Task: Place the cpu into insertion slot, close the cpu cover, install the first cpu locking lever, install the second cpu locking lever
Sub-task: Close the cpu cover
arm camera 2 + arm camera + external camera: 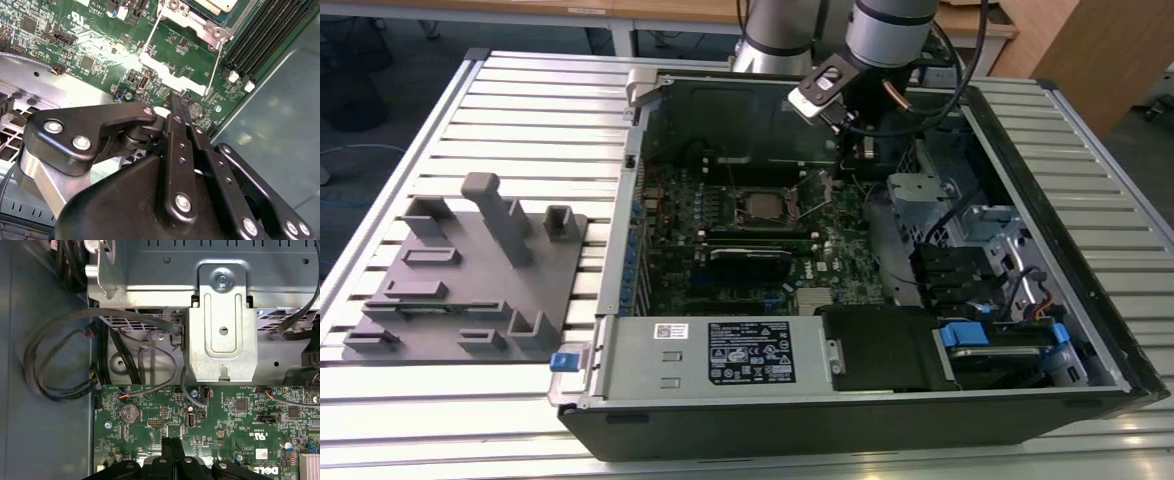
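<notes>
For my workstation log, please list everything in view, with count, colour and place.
table: one, silvery slats, under everything
computer case: one, black, open, on the table
fixture block: one, grey, on the table, exterior view's left of the case
motherboard: one, green, inside the case
power supply: one, grey, inside the case
cpu: one, pale beige, in the insertion slot
coin cell: one, silvery, on the motherboard
cables: several, black, beside the motherboard
arm: one, silvery, reaching into the case
gripper: one, black, jaws shut, over the motherboard
</notes>
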`<state>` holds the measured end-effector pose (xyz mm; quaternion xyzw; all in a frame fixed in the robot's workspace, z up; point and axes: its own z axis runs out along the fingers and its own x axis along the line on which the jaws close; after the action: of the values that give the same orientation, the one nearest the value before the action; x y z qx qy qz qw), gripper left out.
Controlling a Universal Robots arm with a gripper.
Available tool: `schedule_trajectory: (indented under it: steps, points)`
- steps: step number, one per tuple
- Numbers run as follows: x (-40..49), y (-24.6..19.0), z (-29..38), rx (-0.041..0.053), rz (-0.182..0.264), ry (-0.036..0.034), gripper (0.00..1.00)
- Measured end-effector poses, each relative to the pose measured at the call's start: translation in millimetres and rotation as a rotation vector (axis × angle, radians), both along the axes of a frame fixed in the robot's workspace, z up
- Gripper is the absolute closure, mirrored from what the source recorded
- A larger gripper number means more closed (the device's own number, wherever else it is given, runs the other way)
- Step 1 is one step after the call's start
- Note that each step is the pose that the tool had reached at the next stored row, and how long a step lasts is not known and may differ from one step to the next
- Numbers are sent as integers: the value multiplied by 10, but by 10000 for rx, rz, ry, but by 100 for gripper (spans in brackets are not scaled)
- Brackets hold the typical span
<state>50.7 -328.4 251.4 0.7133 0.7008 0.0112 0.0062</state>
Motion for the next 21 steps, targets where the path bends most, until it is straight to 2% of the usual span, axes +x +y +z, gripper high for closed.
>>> schedule_trajectory:
  steps: [5,11,18,21]
  points:
    - [1,0,-27,1,1,32,90]
    - [3,-1,-91,1,0,157,90]
    - [-2,-1,-93,2,1,160,90]
    - [-55,-1,-93,1,1,144,90]
